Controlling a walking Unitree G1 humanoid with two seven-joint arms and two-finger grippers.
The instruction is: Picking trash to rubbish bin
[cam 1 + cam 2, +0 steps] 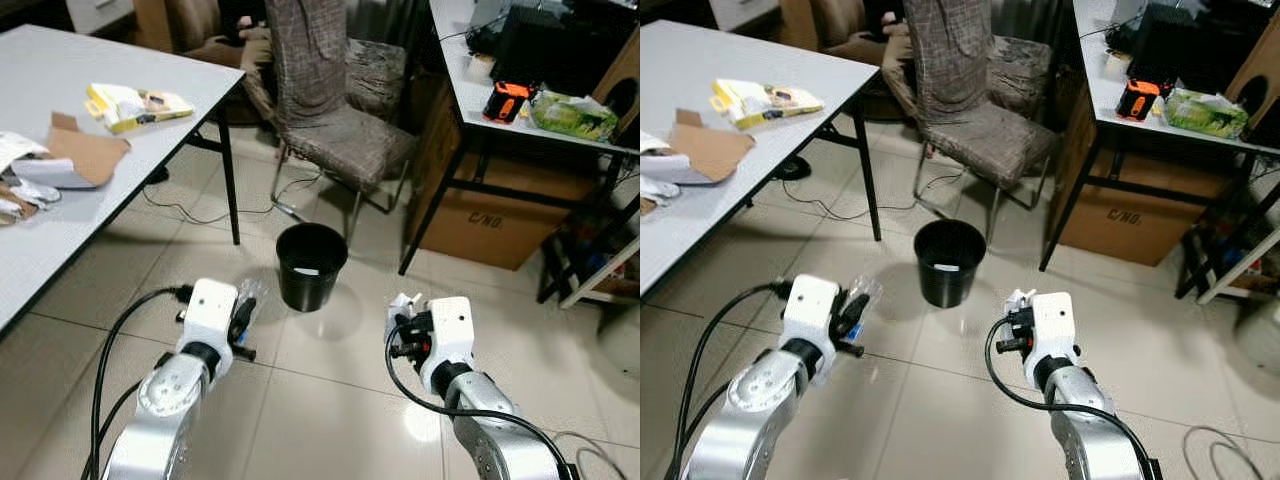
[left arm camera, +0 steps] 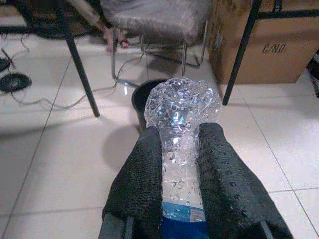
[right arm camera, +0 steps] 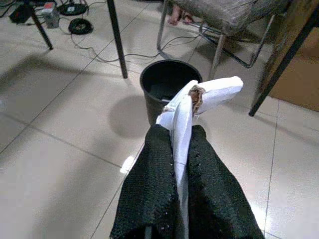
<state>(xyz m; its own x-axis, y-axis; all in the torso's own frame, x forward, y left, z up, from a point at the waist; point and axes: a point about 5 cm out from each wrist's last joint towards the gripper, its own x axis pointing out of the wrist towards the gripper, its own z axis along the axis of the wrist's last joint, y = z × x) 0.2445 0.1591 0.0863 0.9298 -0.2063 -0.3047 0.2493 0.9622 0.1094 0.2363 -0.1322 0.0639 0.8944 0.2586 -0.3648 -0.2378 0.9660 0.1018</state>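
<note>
Left gripper [image 2: 182,164] pinches a crushed bottle [image 2: 182,112]; right gripper [image 3: 183,149] pinches white paper [image 3: 199,99]. Both are short of the bin [image 1: 311,265] on the floor. Released here, either would likely miss; the light bin may tip if knocked.

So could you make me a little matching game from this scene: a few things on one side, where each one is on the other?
Things:
1. crushed clear bottle
2. white wrapper
3. black bin
4. yellow packet

Places:
A. on the white table
B. on the tiled floor by the chair
C. held in the right gripper
D. held in the left gripper

Pairs: 1-D, 2-C, 3-B, 4-A
</note>
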